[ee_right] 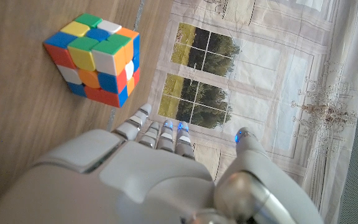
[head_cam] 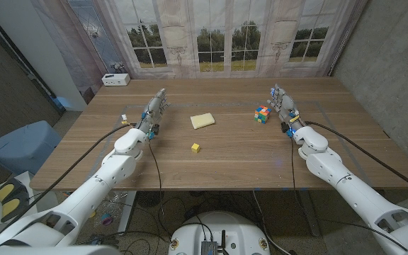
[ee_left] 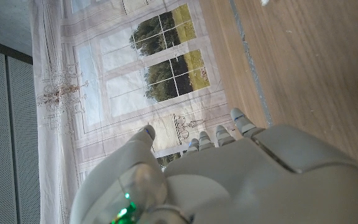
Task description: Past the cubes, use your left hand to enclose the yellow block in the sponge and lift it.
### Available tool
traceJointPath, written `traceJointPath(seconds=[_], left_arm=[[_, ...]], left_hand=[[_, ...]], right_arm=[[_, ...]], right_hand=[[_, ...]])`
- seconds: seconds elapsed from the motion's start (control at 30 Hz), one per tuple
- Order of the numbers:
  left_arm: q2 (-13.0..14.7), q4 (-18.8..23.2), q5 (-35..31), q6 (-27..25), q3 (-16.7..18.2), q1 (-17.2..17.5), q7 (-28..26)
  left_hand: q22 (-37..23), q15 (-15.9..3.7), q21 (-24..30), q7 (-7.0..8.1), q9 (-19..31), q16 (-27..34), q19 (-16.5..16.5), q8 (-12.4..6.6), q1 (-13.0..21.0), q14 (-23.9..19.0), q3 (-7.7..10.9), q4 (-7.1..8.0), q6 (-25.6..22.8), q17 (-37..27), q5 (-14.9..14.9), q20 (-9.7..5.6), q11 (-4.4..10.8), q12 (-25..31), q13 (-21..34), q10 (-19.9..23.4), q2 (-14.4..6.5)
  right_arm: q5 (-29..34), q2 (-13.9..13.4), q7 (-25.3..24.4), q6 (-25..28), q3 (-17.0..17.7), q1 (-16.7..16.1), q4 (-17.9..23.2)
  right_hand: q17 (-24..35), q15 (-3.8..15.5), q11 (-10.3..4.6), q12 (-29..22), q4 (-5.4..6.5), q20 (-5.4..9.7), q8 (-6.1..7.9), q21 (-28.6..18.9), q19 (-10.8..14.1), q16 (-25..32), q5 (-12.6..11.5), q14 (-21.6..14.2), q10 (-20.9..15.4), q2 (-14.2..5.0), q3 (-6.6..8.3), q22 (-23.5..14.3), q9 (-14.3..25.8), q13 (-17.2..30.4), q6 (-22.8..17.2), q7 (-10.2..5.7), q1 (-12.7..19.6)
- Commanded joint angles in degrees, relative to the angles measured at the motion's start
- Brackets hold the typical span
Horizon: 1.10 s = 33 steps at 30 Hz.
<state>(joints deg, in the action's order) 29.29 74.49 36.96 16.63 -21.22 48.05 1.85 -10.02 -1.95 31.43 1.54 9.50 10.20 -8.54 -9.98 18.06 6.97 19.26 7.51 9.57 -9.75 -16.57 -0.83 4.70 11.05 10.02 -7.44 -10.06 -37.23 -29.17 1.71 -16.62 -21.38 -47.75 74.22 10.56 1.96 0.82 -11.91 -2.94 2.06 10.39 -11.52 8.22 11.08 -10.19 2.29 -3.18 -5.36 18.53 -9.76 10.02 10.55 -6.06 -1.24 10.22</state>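
Your yellow block [head_cam: 196, 147] sits on the table [head_cam: 232, 166] near the front, the sponge [head_cam: 203, 121] (pale yellow) just behind it, the puzzle cube [head_cam: 262, 113] beside your empty, open right hand [head_cam: 282, 103], your left hand [head_cam: 154, 110] likewise.

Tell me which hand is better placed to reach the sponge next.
Left. The left hand waits open on the sponge's side with bare table between; the right hand sits beyond the colour cube.
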Motion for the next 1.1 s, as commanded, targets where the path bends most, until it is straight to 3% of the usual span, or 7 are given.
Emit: traceJointPath(seconds=[0.03,0.27,0.5,0.57,0.77,1.1], left_arm=[[2.48,1.60,-2.84,-2.10,-0.95,-0.88,-0.89],[7.60,6.91,-8.80,-8.29,-2.62,-1.65,-3.89],[13.13,12.49,-14.45,-16.26,-4.57,-3.58,-4.26],[14.42,13.99,-15.89,-18.51,-5.06,-4.17,-4.27],[18.10,18.47,-20.61,-25.49,-6.86,-6.52,-3.47],[21.56,23.41,-28.57,-34.23,-10.65,-11.30,-0.15]], left_hand=[[-0.14,-0.68,0.27,0.12,0.24,0.39,-0.37,-0.30,0.66,0.31,0.55,-0.19,0.78,-0.08,-0.35,-0.26,0.12,0.37,0.27,-0.37,0.02],[-0.10,0.30,-0.03,1.24,0.30,0.51,0.47,-0.64,1.48,-0.71,0.51,-1.54,-0.46,0.05,-0.03,0.27,-0.17,0.55,0.32,0.30,1.64],[-0.05,0.80,-0.65,2.35,0.42,0.46,1.22,-1.08,3.84,-1.54,0.62,-4.61,-2.02,0.10,0.92,0.62,0.26,0.68,0.41,0.90,3.66],[-0.04,0.73,-0.77,2.39,0.44,0.43,1.28,-1.07,4.29,-1.56,0.66,-5.14,-2.03,0.09,1.08,0.58,0.15,0.66,0.43,0.89,3.96],[-0.07,0.41,-1.40,1.71,0.54,0.53,2.94,-1.44,8.58,-2.59,1.46,-9.60,-3.62,0.06,2.46,0.21,-0.61,1.08,0.55,2.34,5.26],[-0.11,0.67,-1.58,1.11,0.62,0.86,5.45,-1.48,12.73,-4.83,2.63,-13.25,-4.91,0.06,3.47,1.02,-1.17,1.29,0.63,3.64,5.01]], right_arm=[[0.44,0.07,-0.37,0.60,-0.22,0.05,0.10],[0.30,-0.04,-0.71,0.42,-0.02,-0.70,0.67],[0.11,0.00,-1.18,0.04,0.20,-1.65,1.16],[0.07,-0.02,-1.36,-0.06,0.28,-2.01,1.38],[-0.05,0.01,-1.78,-0.47,0.50,-2.81,1.84],[0.13,0.06,-2.13,-0.72,0.47,-3.26,2.26]], right_hand=[[0.08,0.72,0.00,-0.35,-0.02,1.50,0.31,-0.23,0.49,0.23,-0.39,0.42,-0.44,-0.06,0.47,-0.15,0.16,0.32,-0.42,-0.04,0.47],[0.09,0.68,0.06,-0.26,-0.08,1.44,0.29,-0.15,0.46,0.21,-0.38,0.43,-0.46,-0.08,0.42,-0.16,0.16,0.32,-0.39,-0.03,0.47],[0.10,0.58,0.19,-0.21,-0.11,1.37,0.29,-0.10,0.45,0.23,-0.37,0.32,-0.56,-0.10,0.38,-0.16,0.16,0.33,-0.43,-0.15,0.45],[0.12,0.54,0.21,-0.20,-0.09,1.29,0.29,-0.09,0.44,0.24,-0.36,0.29,-0.57,-0.09,0.35,-0.16,0.16,0.33,-0.43,-0.14,0.40],[0.12,0.47,0.27,-0.15,-0.10,1.25,0.28,-0.07,0.49,0.24,-0.36,0.22,-0.64,-0.08,0.33,-0.17,0.16,0.34,-0.41,-0.16,0.36],[0.16,0.23,0.35,-0.05,-0.06,1.14,0.25,-0.02,0.50,0.23,-0.34,0.13,-0.71,-0.04,0.25,-0.17,0.16,0.35,-0.36,-0.21,0.18]])
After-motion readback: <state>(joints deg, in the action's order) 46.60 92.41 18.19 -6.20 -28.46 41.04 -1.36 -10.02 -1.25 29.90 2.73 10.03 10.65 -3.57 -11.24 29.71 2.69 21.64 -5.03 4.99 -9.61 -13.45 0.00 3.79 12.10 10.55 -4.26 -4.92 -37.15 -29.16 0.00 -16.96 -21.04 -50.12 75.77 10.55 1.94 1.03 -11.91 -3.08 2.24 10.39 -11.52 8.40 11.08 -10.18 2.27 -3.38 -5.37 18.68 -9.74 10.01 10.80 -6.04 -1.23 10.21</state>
